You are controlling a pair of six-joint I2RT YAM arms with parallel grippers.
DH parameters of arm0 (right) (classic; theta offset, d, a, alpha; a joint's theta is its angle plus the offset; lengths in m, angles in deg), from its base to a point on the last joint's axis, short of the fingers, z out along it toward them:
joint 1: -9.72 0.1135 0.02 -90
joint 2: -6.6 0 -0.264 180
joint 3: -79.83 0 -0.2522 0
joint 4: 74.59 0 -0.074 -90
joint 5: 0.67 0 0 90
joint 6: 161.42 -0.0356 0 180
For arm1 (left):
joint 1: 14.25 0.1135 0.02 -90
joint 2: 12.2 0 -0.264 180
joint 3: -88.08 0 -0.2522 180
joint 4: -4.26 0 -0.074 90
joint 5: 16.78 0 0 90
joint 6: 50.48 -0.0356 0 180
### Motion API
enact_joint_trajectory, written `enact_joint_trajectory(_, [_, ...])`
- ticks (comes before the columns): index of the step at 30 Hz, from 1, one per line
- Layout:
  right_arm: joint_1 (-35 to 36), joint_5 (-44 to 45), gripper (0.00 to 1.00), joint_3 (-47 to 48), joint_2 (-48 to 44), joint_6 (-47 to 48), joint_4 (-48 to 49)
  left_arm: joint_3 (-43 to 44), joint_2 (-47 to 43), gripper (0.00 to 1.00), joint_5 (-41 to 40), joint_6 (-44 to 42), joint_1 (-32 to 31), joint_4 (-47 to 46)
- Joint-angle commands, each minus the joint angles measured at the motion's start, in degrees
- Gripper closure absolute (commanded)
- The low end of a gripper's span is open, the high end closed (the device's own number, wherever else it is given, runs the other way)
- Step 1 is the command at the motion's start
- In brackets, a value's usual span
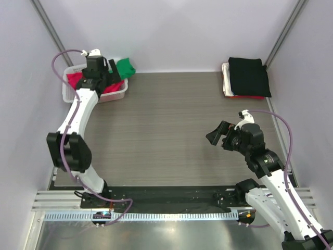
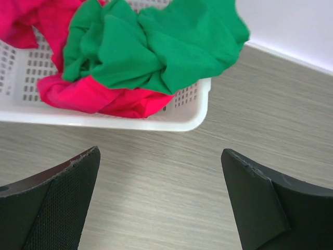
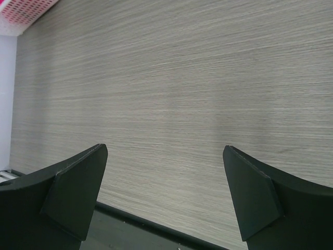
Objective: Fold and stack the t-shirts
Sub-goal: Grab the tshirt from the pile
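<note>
A crumpled bright green t-shirt [image 2: 156,47] lies on a red-pink t-shirt [image 2: 93,96] in the white lattice basket [image 2: 182,122] and spills over its right corner; both show at the back left in the top view, the green one [image 1: 125,67] and the red-pink one [image 1: 74,78]. My left gripper [image 2: 161,198] is open and empty, held over the basket [image 1: 110,70], apart from the cloth. A folded stack stands at the back right: a black t-shirt [image 1: 248,76] on top, white [image 1: 226,79] and red [image 1: 251,97] edges under it. My right gripper [image 1: 218,134] is open and empty above the bare table [image 3: 165,192].
The basket [image 1: 67,96] stands against the left wall. A dark strip [image 3: 130,224] runs along the table's near edge by the arm bases. The basket's corner [image 3: 26,10] shows far off in the right wrist view. White walls close in the table.
</note>
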Motion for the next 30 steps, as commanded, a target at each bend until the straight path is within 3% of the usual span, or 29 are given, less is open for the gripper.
enact_joint_trajectory(1, [0.1,-0.9,0.00,2.3,0.4,1.3,2.3,6.3,7.3,0.00,1.7,0.3,0.9,5.6])
enact_joint_trajectory(8, [0.1,-1.0,0.00,1.3,0.5,2.1,2.3,21.7,23.8,0.03,2.8,2.0,1.2,9.5])
enact_joint_trajectory(14, [0.1,-1.7,0.00,0.0,2.2,3.0,2.4,33.2,34.2,0.16,2.6,3.0,1.2,9.4])
enact_joint_trajectory(17, [0.1,-2.0,0.00,0.0,2.8,3.0,2.5,40.3,39.1,0.42,2.1,3.4,1.2,11.1])
enact_joint_trajectory(18, [0.2,-2.0,0.00,0.0,2.9,3.0,2.6,42.2,39.9,0.65,2.4,3.6,1.2,11.2])
enact_joint_trajectory(20, [0.1,-2.2,0.00,-0.2,3.0,2.9,2.5,43.1,38.0,0.94,1.2,5.3,1.2,10.0])
enact_joint_trajectory(21, [0.2,-2.1,0.00,-0.2,3.1,2.9,2.6,44.1,37.2,1.00,0.0,6.4,1.2,10.9])
enact_joint_trajectory(30, [0.1,-2.5,0.00,4.0,3.9,2.1,3.3,49.0,14.2,1.00,-3.8,4.0,-6.8,8.8])
